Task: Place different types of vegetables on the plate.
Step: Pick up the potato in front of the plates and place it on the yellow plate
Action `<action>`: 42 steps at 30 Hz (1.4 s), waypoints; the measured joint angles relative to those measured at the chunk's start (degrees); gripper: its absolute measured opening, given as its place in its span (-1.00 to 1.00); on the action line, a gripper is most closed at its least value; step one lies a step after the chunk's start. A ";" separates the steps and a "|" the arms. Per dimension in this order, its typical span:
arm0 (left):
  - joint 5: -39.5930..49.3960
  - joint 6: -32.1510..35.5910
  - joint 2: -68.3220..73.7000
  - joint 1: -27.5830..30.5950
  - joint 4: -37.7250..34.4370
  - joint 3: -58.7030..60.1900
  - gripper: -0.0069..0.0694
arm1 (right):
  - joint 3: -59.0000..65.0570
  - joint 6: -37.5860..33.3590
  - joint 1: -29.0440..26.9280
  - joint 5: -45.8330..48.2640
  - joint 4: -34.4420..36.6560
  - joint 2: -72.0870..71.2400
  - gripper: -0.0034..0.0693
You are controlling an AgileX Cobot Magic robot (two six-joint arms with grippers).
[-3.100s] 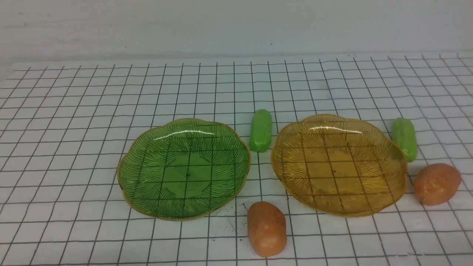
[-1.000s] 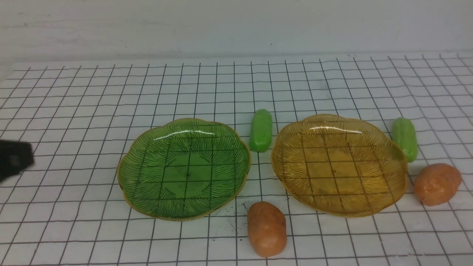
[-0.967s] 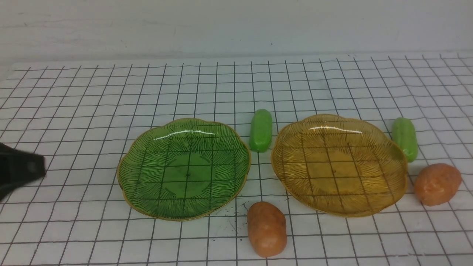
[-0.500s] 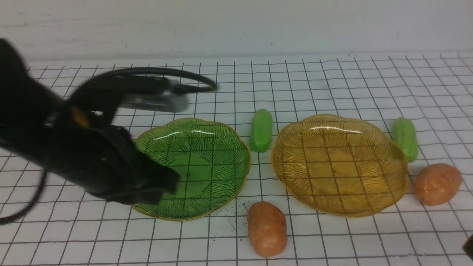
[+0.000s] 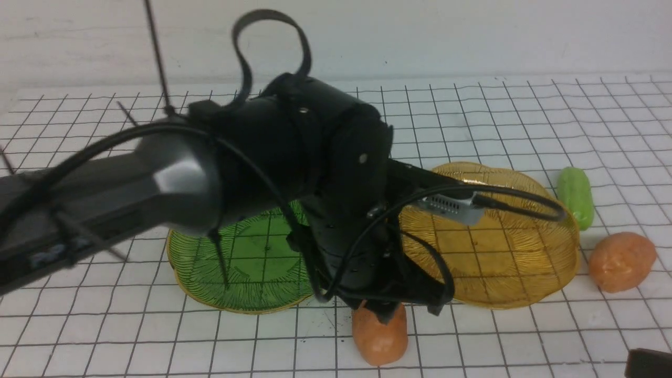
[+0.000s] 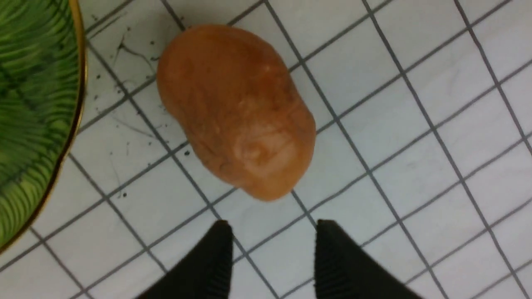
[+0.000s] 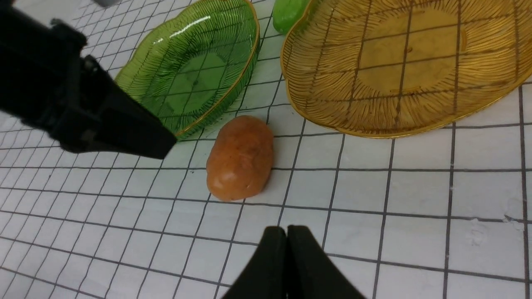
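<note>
The green plate and the amber plate sat on the table with every vegetable outside them. The near potato lay in front, the far potato and one cucumber right of the amber plate, the other cucumber between the plates. The left hand - apart, gripping nothing - had swung from the green plate's left side to the near potato. The right hand was pressed together. No vegetable had moved.

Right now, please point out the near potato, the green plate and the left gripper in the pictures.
near potato (image 6: 235, 112): left wrist view, middle of its upper side.
green plate (image 7: 195, 74): right wrist view, its bare flat centre.
left gripper (image 6: 273, 227): left wrist view, midway between its fingertips.
</note>
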 joint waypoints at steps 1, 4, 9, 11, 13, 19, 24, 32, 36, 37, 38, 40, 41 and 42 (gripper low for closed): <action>-0.08 -0.79 1.25 0.00 0.12 -0.67 0.25 | 0.00 0.00 0.00 0.24 0.00 0.05 -0.94; -1.02 -3.08 3.81 0.00 0.17 -1.45 0.55 | 0.00 0.00 0.00 0.58 0.00 0.05 -0.94; -3.75 -7.04 8.28 0.00 0.17 -1.54 0.95 | 0.00 0.00 0.00 0.69 -0.12 0.05 -0.94; -5.72 -7.28 10.03 0.00 0.75 -1.54 0.97 | 0.00 0.00 0.00 0.69 -0.23 0.05 -0.94; -6.00 -7.40 10.62 0.00 1.61 -1.67 0.97 | 0.00 0.00 0.00 0.69 -0.47 0.05 -0.94; -7.55 -8.59 14.64 0.00 3.29 -1.96 0.94 | 0.00 0.00 0.00 0.79 -3.89 0.05 -0.94; -7.49 -9.10 16.27 0.00 4.02 -1.96 0.51 | 0.00 0.00 0.00 0.92 -5.91 0.05 -0.94; -1.58 -5.63 11.34 -0.31 4.13 -8.81 0.51 | 0.00 5.85 0.00 0.58 -14.29 0.05 -0.94; -2.48 -1.65 9.89 -0.95 3.27 -15.82 0.51 | 0.00 10.28 0.00 -0.39 -18.05 0.73 -0.94; -3.36 -1.24 10.04 -1.08 3.13 -17.51 0.51 | 0.00 10.50 0.00 -0.39 -18.30 1.04 -0.94; -3.97 -1.05 10.41 -1.15 3.06 -18.68 0.51 | 0.00 10.77 0.00 -0.39 -18.30 1.44 -0.94; -5.17 -0.24 11.88 -1.15 3.43 -21.00 0.51 | 0.00 11.08 0.00 -0.39 -18.30 2.12 -0.94; -5.72 0.16 12.32 -1.15 3.61 -21.46 0.51 | 0.00 11.09 0.00 -0.39 -18.24 2.28 -0.94; -6.94 1.83 14.44 -1.15 4.18 -23.01 0.51 | 0.00 11.17 0.00 -0.39 -18.05 2.63 -0.94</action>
